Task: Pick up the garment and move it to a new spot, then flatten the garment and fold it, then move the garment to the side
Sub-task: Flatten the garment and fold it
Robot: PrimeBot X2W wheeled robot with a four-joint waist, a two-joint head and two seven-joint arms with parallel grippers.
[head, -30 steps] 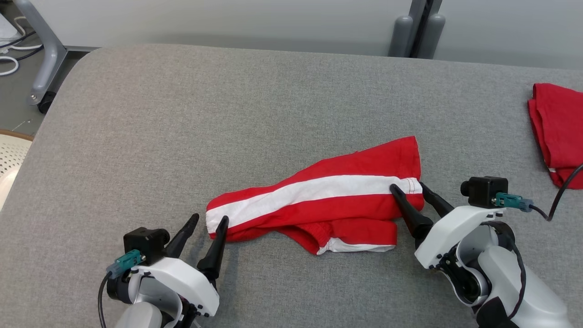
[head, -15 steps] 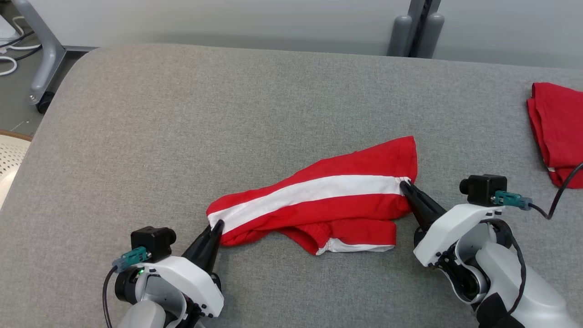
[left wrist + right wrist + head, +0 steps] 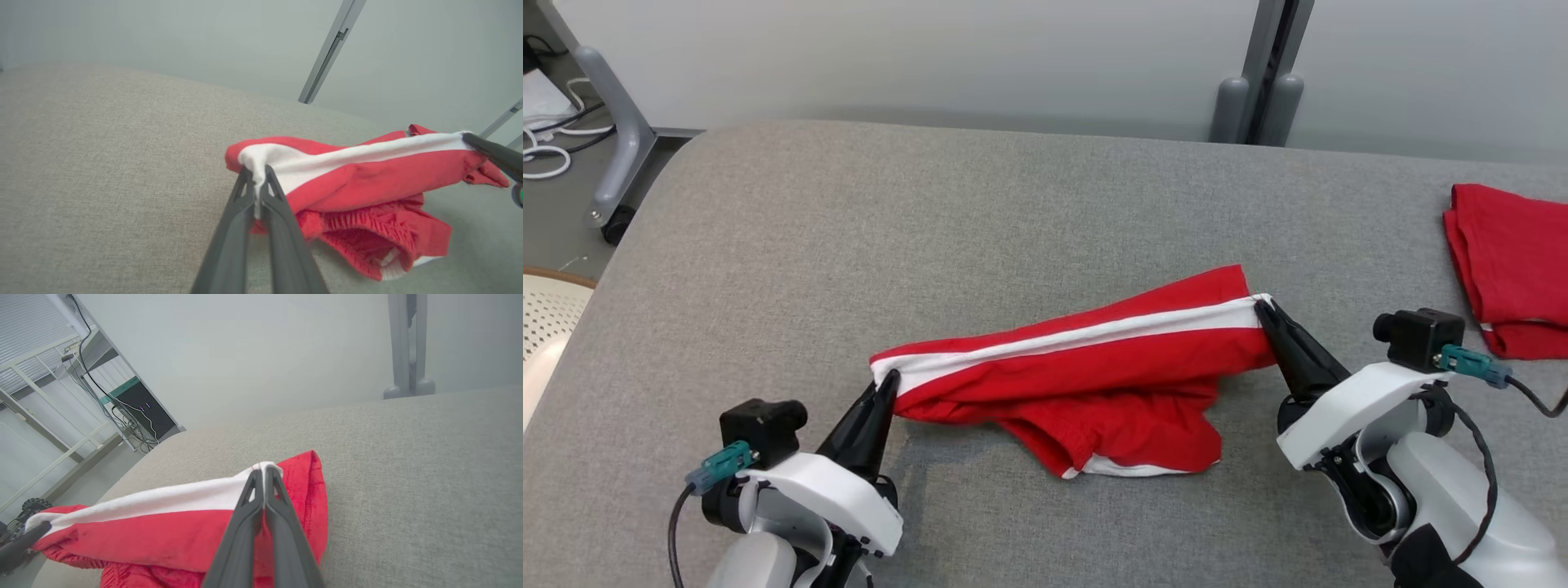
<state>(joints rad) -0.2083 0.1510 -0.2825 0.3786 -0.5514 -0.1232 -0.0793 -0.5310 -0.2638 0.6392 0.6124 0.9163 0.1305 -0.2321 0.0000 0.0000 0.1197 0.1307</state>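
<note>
Garment (image 3: pixel 1094 384) ends are both in my grip now. Nearest me, my left gripper (image 3: pixel 888 384), which a second ago stood spread to either side of the stripe's left tip, has pinched shut on that white corner. My right gripper (image 3: pixel 1263 308), just as wide back then, is clamped on the stripe's right end. Between them the white-striped edge has risen off the grey table (image 3: pixel 768 245) and pulls into a fairly straight line, while the lower red part with its white hem hangs slack and seems to rest on the surface near the table's middle. I judge the pick-up has begun and the carry to a new spot comes next; both pinches sit on thin corners, so either could slip. Farther off, at the right edge, a second red cloth (image 3: pixel 1503 269) lies well apart.
</note>
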